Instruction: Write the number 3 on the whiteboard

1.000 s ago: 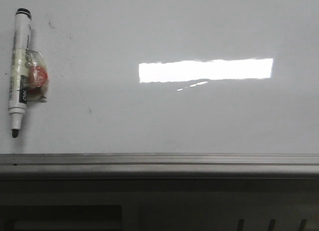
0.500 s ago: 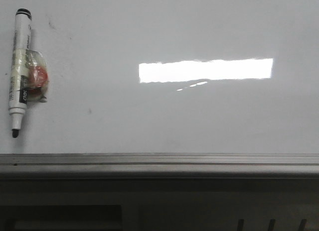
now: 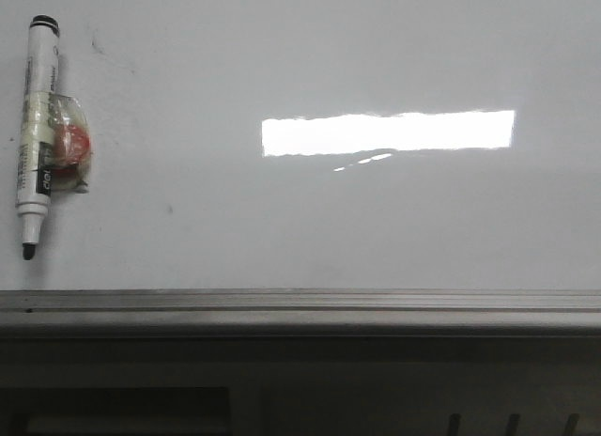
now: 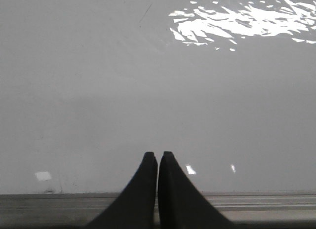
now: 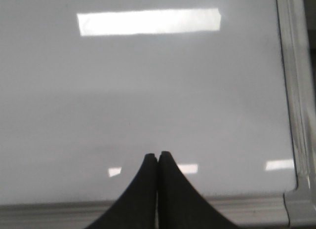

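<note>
Whiteboard (image 3: pixel 376 229): I see it unmarked – no 3.
Marker (image 3: pixel 36 135): lies uncapped at its left side.
Left gripper (image 4: pixel 158 157): fingers pressed together – holding nothing.
Right gripper (image 5: pixel 158 157): likewise.

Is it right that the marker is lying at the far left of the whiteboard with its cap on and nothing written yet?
Not quite. The front view shows the marker with its cap off, its dark tip bare. The rest holds: it lies at the far left of the whiteboard, and nothing is written yet.
</note>
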